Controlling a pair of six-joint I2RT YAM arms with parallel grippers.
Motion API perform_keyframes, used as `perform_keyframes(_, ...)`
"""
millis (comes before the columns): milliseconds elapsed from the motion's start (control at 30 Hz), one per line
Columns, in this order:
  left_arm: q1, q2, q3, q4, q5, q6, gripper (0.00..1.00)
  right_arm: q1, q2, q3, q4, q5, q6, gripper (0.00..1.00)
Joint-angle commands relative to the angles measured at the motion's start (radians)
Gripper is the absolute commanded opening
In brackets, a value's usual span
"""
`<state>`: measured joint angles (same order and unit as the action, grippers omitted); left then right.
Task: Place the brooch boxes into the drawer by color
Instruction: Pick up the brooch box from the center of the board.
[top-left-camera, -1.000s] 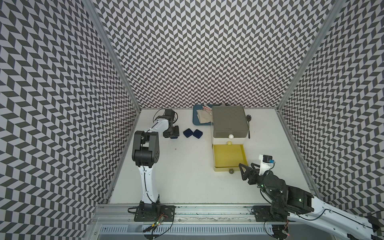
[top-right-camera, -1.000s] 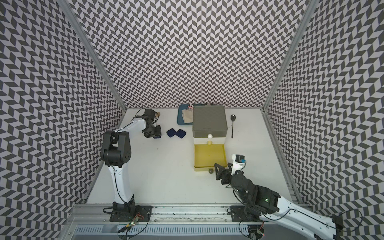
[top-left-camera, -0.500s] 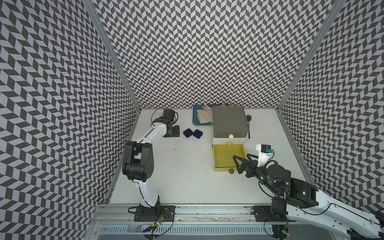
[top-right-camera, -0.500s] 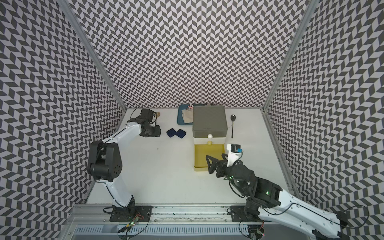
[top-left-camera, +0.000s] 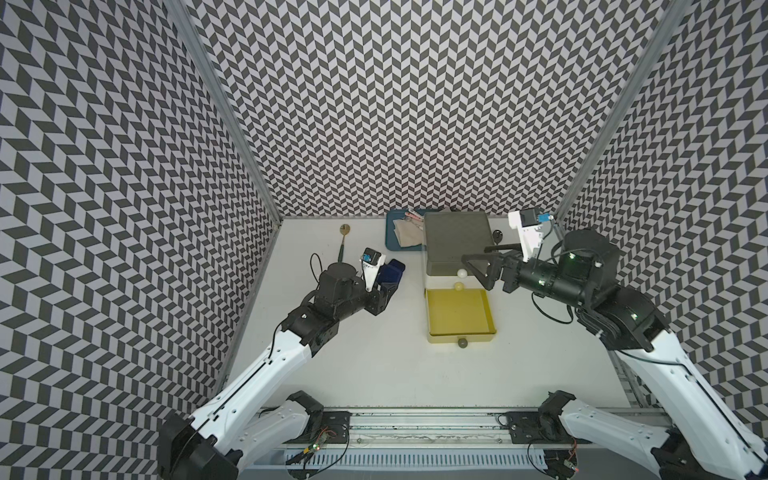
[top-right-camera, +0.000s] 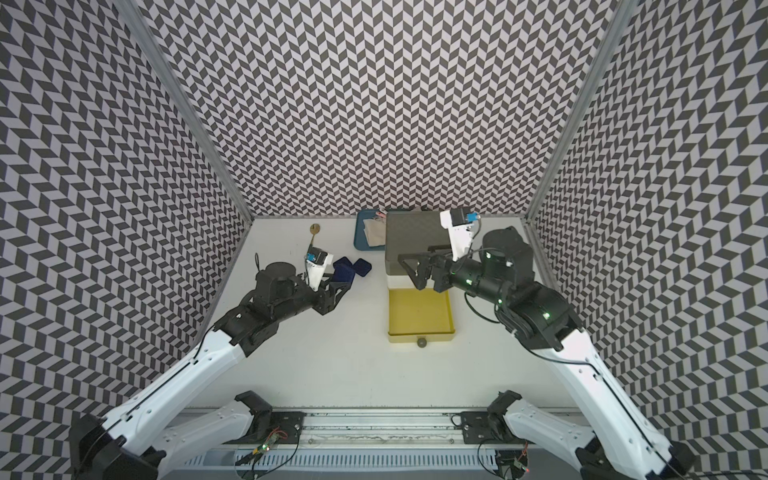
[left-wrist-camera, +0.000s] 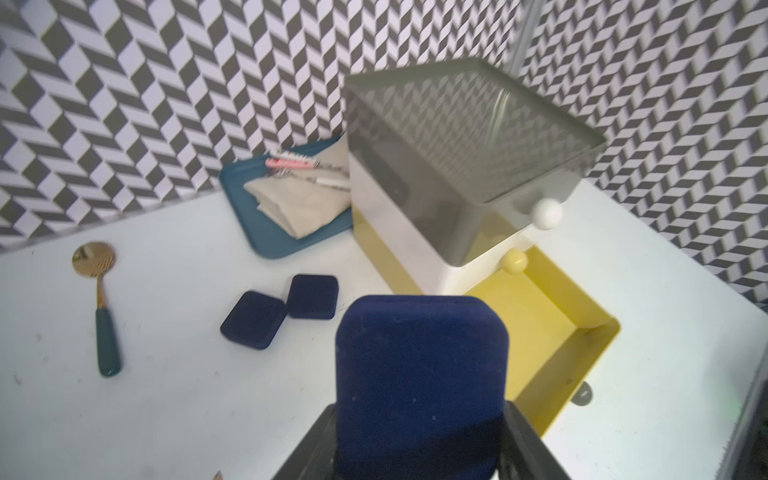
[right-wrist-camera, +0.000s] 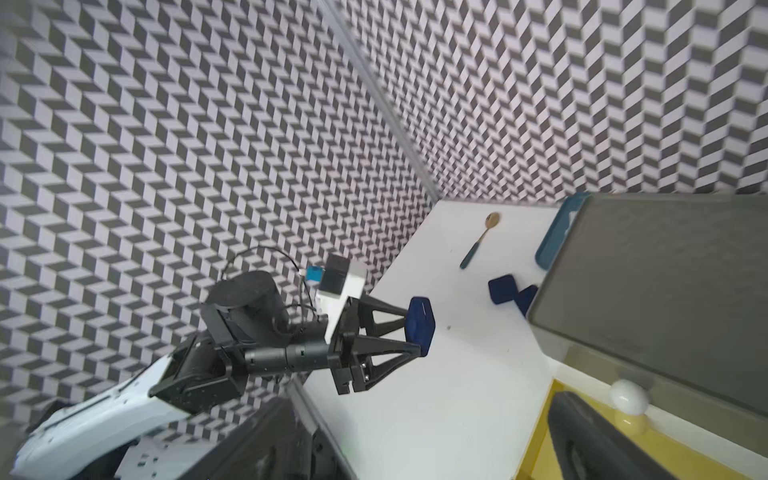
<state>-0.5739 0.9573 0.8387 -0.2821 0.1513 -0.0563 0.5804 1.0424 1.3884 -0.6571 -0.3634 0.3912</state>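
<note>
1. The left tool (right-wrist-camera: 419, 330) is clenched on a navy brooch box (left-wrist-camera: 419, 374). The box is a flat, rounded-square case with a matte, velvety-looking skin. Black triangular open-frame fingers (right-wrist-camera: 386, 316) pinch it by its edges, clear of the smooth white surface (top-left-camera: 374, 353).
2. The right tool (top-left-camera: 484, 259) is released. Its jaws, of the same black truss shape, stand wide apart with nothing between them.
3. Just under the right tool stands the drawer chest (top-left-camera: 455, 237), boxy and hard-edged. It has a dull grey top tier over a white one, and its front carries a white ball knob (left-wrist-camera: 547, 212) and a pale yellow ball knob (left-wrist-camera: 514, 261).
4. Below that tool the yellow drawer (top-left-camera: 457, 309) is pulled out. It is a shallow square tray with glossy walls, a bare floor and a grey ball knob (top-left-camera: 462, 343).
5. Beyond the left tool's tips lie the first loose box (left-wrist-camera: 253, 319) and the second loose box (left-wrist-camera: 312, 296). Both are navy and lie flat on the surface, just beside each other.
6. Farther from that tool lie a spoon (left-wrist-camera: 108, 340) with a gold bowl and a teal handle, and a blue tray (left-wrist-camera: 257, 224) that holds a folded beige cloth (left-wrist-camera: 303, 203).
</note>
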Motion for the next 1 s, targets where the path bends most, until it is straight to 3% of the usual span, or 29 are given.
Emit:
perform_keyframes(0, -0.081, -0.057, -0.004, 0.056, -0.059, 0.063, 0.43, -0.010, 0.040, 0.000, -0.090, -0.169, -0.062, 0.95)
perform_keyframes(267, -0.285, -0.084, -0.021, -0.016, -0.192, 0.132, 0.43, -0.010, 0.123, -0.007, -0.125, -0.176, -0.133, 0.78)
perform_keyframes(433, -0.347, -0.058, 0.000, -0.059, -0.239, 0.110, 0.43, 0.006, 0.164, -0.041, -0.121, -0.210, -0.164, 0.67)
perform_keyframes(667, -0.434, -0.035, 0.006, -0.065, -0.318, 0.100, 0.43, 0.134, 0.183, -0.129, 0.002, -0.167, -0.097, 0.65)
perform_keyframes(967, -0.472, -0.046, 0.011, -0.055, -0.338, 0.079, 0.43, 0.168, 0.215, -0.155, 0.068, -0.186, -0.066, 0.64)
